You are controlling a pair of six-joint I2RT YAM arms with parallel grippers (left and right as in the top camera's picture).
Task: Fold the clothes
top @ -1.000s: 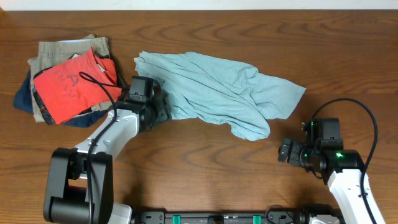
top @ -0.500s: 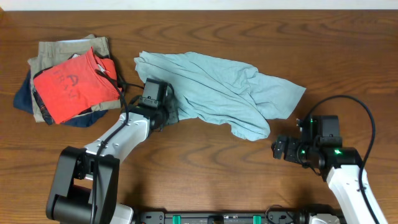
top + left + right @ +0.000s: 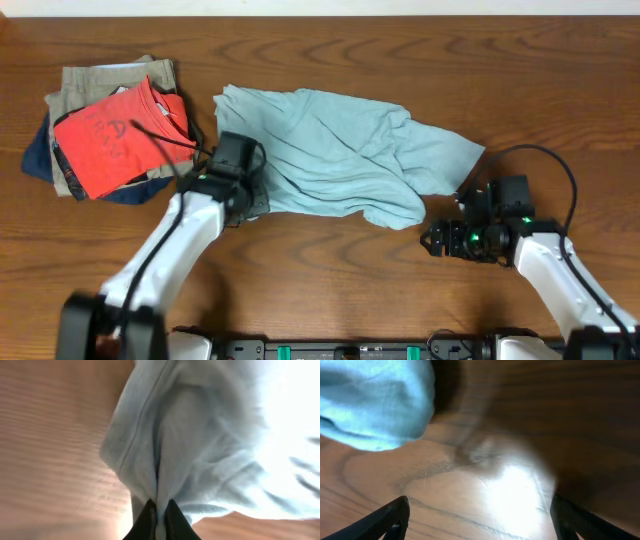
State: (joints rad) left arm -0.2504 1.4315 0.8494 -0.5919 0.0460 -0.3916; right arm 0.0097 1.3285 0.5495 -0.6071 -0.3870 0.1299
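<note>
The clothes point(image 3: 345, 155), a pale light-blue wrinkled garment, lie spread across the middle of the table. My left gripper point(image 3: 256, 197) is shut on the garment's lower left edge; in the left wrist view the two black fingertips point(image 3: 148, 520) pinch a fold of the light-blue cloth point(image 3: 190, 445). My right gripper point(image 3: 432, 241) stands open just right of the garment's lower right corner, over bare wood. In the right wrist view the wide-apart fingers point(image 3: 385, 519) hold nothing, and a lobe of the light-blue cloth point(image 3: 372, 402) lies at the upper left.
A pile of folded garments sits at the far left: a red-orange printed T-shirt point(image 3: 120, 135) on top of khaki point(image 3: 100, 80) and navy point(image 3: 38, 158) pieces. Black cables trail from both arms. The wooden table point(image 3: 330, 290) shows bare along the front.
My left gripper closed on the garment's lower left edge and pulled it slightly toward the front. My right gripper moved left toward the garment's lower right corner.
</note>
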